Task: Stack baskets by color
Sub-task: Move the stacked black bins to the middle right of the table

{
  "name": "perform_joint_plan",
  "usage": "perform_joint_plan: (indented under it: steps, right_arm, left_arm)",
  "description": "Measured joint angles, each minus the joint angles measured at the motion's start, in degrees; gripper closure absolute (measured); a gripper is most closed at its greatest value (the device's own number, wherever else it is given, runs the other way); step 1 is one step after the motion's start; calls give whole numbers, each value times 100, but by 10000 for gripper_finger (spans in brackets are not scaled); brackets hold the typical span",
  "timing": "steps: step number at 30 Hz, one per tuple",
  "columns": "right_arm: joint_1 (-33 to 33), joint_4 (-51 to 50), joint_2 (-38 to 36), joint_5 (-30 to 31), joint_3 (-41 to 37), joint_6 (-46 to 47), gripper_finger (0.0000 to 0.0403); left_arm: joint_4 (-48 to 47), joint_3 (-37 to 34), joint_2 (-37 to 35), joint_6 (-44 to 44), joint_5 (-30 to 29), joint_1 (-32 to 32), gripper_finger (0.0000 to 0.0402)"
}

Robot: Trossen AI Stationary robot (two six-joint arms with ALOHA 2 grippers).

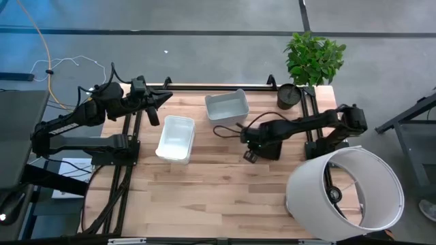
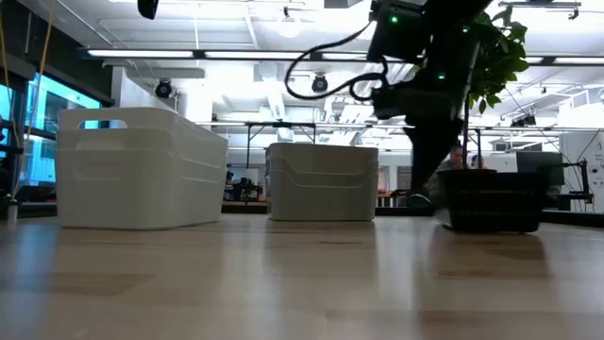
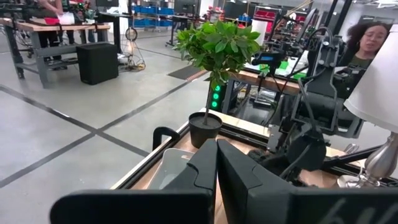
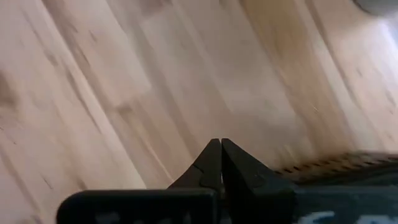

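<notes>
An opaque white basket stands on its base left of the table's middle. A translucent grey basket stands behind it toward the far edge. A black slotted basket sits on the wood right of them; its rim shows beside my right gripper. That gripper is shut, empty, and points steeply down at bare wood. My left gripper waits shut and nearly level above the far left corner.
A round black pot with a green plant stands at the far right corner. A big white lampshade stands upright on its lamp base at the near right. A black frame rail runs along the table's left side. A person is beyond the table.
</notes>
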Motion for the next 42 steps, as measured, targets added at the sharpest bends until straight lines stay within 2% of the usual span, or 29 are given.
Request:
perform_joint_plan:
  steps: [13,23,42]
  right_arm:
    - [93,-1174,-498,38,-11,-330,403]
    - [116,-430,-537,-62,-13,-321,403]
    - [119,-1531,-278,-271,-15,-288,403]
  left_arm:
    - [-6,2,21,-44,4,0,401]
    - [44,2,24,-66,6,0,401]
    - [164,6,89,-195,52,0,401]
